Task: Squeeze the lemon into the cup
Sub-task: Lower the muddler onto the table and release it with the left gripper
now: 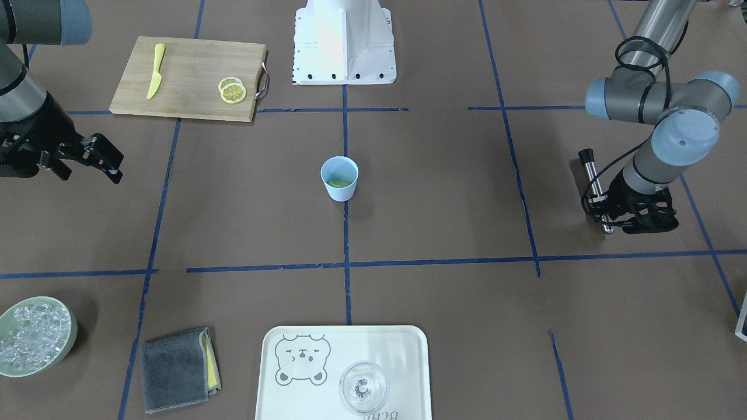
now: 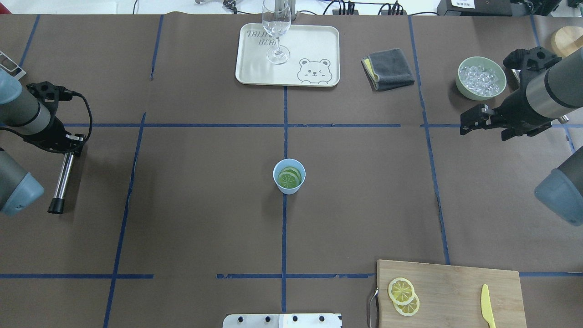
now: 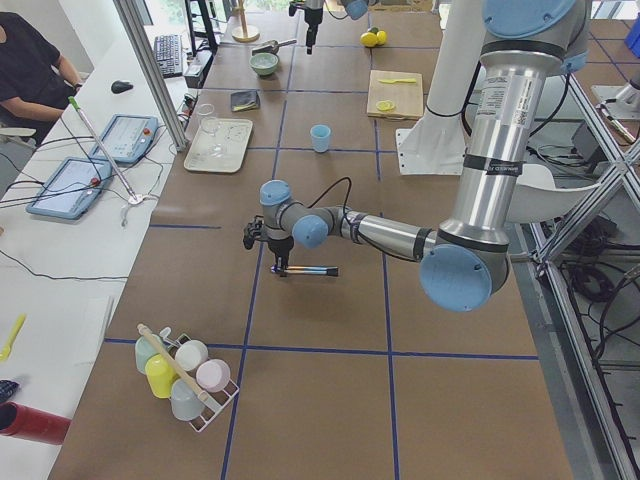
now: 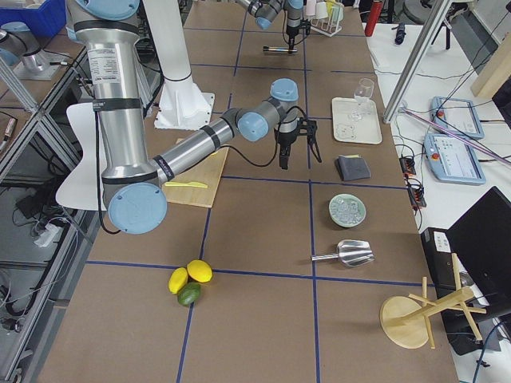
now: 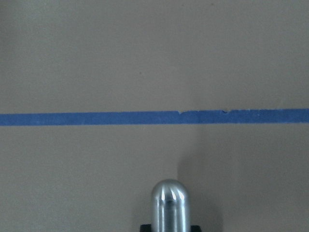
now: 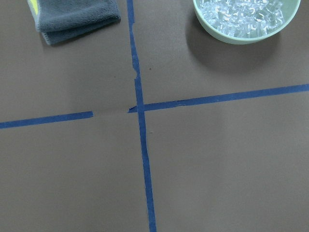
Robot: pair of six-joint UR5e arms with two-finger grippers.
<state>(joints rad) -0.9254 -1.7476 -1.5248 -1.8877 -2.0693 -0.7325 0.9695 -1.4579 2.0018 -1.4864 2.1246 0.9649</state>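
Observation:
The light-blue cup (image 1: 339,178) stands upright at the table's centre, also in the overhead view (image 2: 289,176), with round citrus slices (image 2: 289,178) lying inside it. Two lemon slices (image 1: 232,90) overlap on the wooden cutting board (image 1: 187,79); they also show in the overhead view (image 2: 403,294). My left gripper (image 1: 613,219) is shut on a metal rod with a black end (image 2: 63,177), low over the table, far from the cup. My right gripper (image 1: 87,169) is open and empty, hovering near the table's side between board and ice bowl.
A yellow plastic knife (image 1: 155,71) lies on the board. A pale-green bowl of ice (image 1: 35,335), a folded grey cloth (image 1: 175,370) and a bear-print tray (image 1: 402,350) with a clear glass (image 1: 363,386) stand along the far edge. The robot base (image 1: 344,41) is behind the cup.

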